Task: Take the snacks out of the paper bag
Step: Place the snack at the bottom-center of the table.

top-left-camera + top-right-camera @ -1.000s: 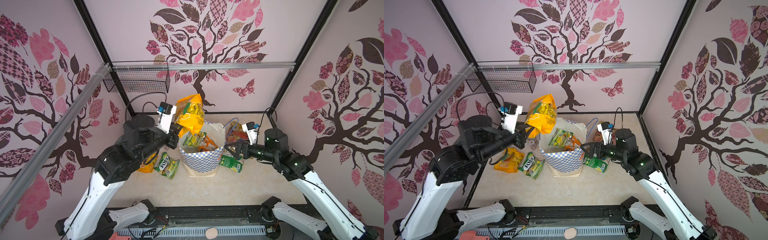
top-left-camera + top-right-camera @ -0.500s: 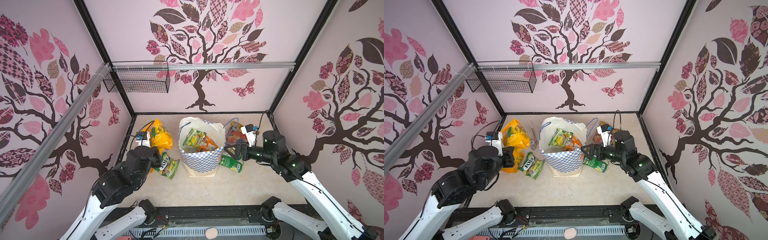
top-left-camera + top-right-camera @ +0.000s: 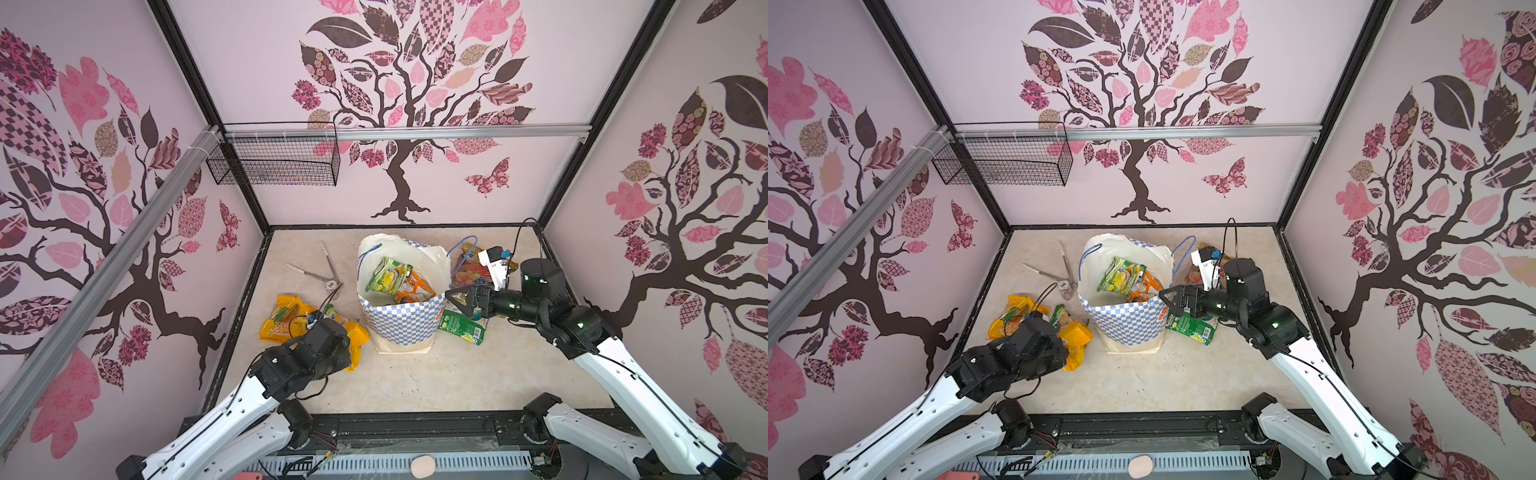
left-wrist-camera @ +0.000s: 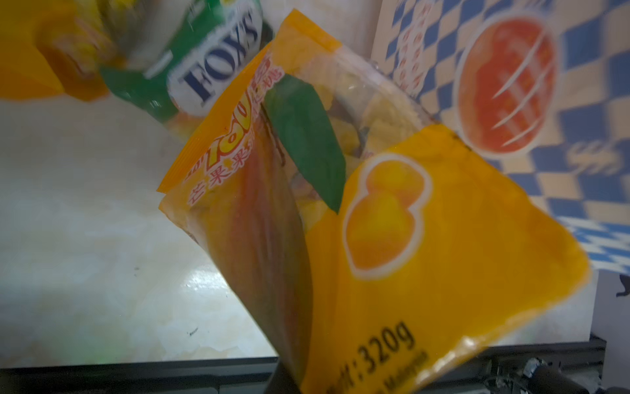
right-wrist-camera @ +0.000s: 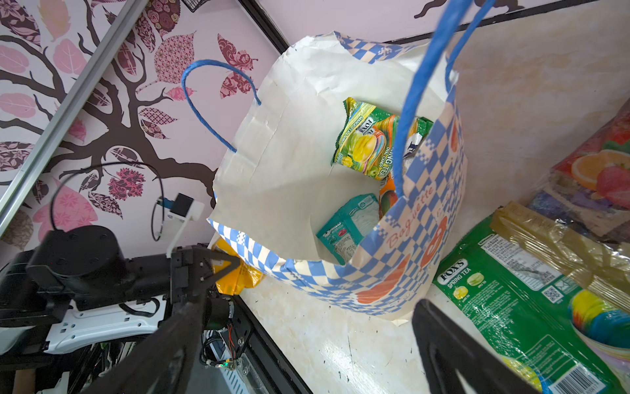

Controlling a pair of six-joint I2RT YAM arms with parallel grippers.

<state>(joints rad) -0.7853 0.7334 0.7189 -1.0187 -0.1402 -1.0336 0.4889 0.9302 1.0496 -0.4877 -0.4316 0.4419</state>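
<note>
The paper bag stands upright mid-table, its mouth wide. Inside lie snacks: a green-yellow FOX'S packet and a teal packet. My left gripper is shut on a yellow-orange packet, low over the table by the bag's left side. Under it lie a green FOX'S packet and another orange packet. My right gripper stands open and empty at the bag's right rim, above a green FOX'S packet.
Metal scissors lie behind the left packets. A fruit-print packet and a gold one lie right of the bag. A black wire basket hangs on the back-left rail. The table's black front edge runs just below my left gripper.
My left arm has swung from above the bag down and toward the front, carrying the yellow-orange packet close to the table. The right arm has barely moved.
</note>
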